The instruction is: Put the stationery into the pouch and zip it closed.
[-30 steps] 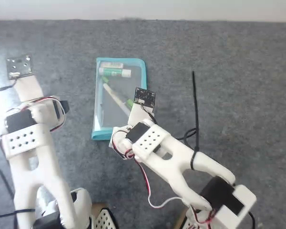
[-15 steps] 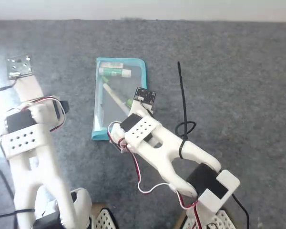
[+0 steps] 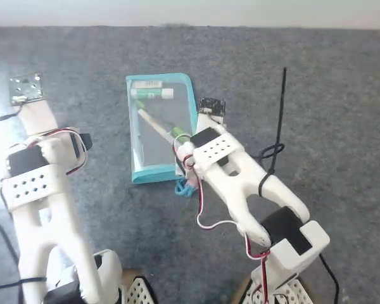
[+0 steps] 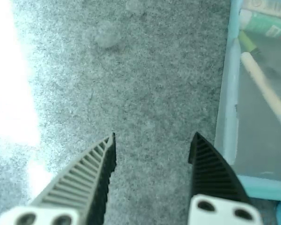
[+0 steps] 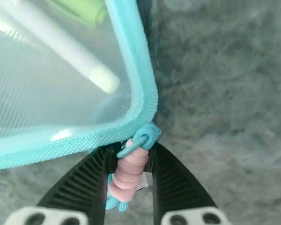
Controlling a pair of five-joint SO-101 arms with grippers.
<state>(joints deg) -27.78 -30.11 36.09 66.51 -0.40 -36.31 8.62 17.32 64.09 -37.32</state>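
The clear pouch (image 3: 153, 136) with a teal border (image 5: 141, 70) lies flat on the grey carpet. Inside it are a green-and-white glue stick (image 3: 153, 94) and a white pen (image 3: 157, 124) with a green end; the pen (image 5: 56, 44) also shows through the mesh in the right wrist view. My right gripper (image 5: 129, 155) is shut on the pink zipper pull (image 5: 129, 174) at the pouch's near right corner (image 3: 187, 183). My left gripper (image 4: 154, 137) hangs open over bare carpet, just left of the pouch's long edge (image 4: 225, 93), with nothing between its fingers.
A black cable (image 3: 280, 120) rises behind the right arm. The left arm's white body (image 3: 41, 190) stands at the left of the table. Grey carpet (image 3: 316, 82) stretches to the right of and beyond the pouch, up to the pale wall.
My right gripper has moved to the right along the pouch's near end to its right corner, holding the pull. The pouch's near end has shifted right with it. The left arm has not moved.
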